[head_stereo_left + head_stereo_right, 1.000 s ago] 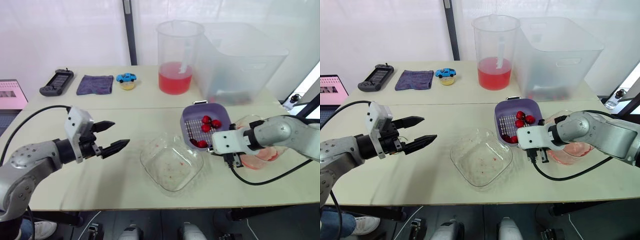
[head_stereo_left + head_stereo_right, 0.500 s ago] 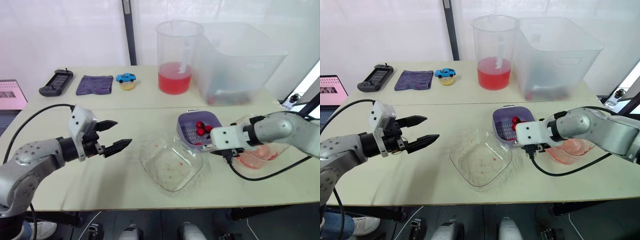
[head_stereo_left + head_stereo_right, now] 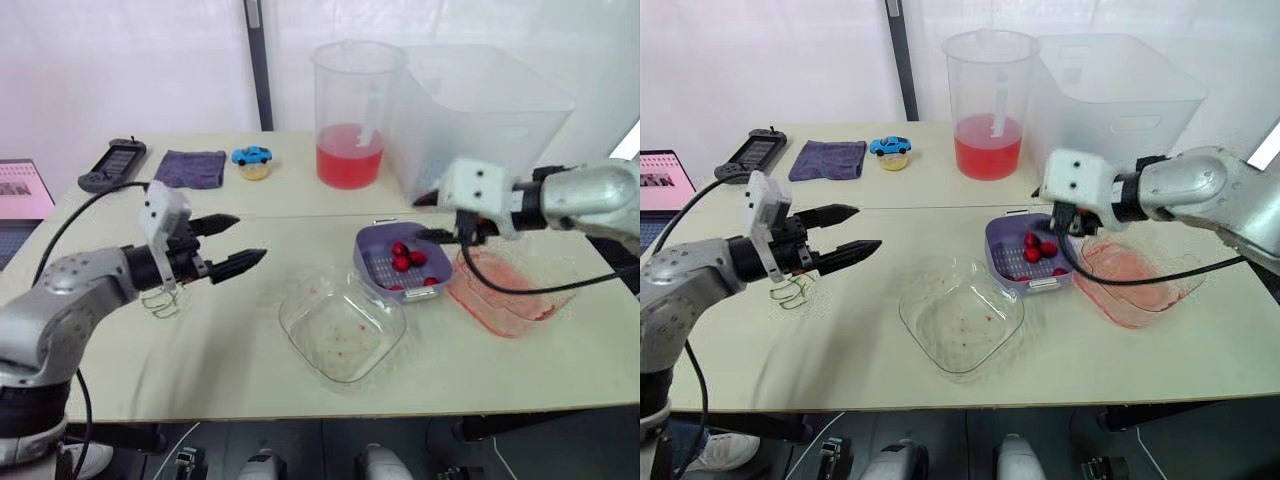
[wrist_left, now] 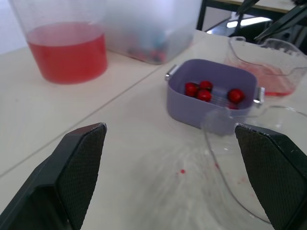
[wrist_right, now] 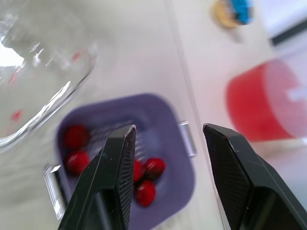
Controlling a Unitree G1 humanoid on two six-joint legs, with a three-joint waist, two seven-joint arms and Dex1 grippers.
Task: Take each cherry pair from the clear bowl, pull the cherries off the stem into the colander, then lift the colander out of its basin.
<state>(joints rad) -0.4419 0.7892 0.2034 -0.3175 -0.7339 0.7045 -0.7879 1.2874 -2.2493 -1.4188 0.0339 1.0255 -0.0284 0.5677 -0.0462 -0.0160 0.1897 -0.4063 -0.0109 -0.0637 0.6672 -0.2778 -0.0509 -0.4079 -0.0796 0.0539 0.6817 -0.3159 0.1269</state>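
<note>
The purple colander (image 3: 372,248) holds several red cherries (image 3: 402,263) and stands on the table between the clear bowl (image 3: 343,322) and the clear basin (image 3: 510,300) of pink water. The bowl holds nothing but red specks. My right gripper (image 3: 432,217) hovers open above the colander's far right side, apart from it; in the right wrist view the colander (image 5: 158,115) lies below the spread fingers. My left gripper (image 3: 248,238) is open in the air left of the bowl, holding nothing. Bare green stems (image 3: 160,300) lie on the table under my left arm.
At the back stand a tall pitcher of red liquid (image 3: 352,115) and a large clear bin (image 3: 475,120). A blue toy car (image 3: 252,156), a purple cloth (image 3: 190,168) and a game controller (image 3: 115,163) lie at the back left. A laptop (image 3: 20,190) sits at the left edge.
My right gripper has let go of the colander's edge and risen up and back. The colander shifted slightly and now rests beside the basin. My left gripper lifted a little.
</note>
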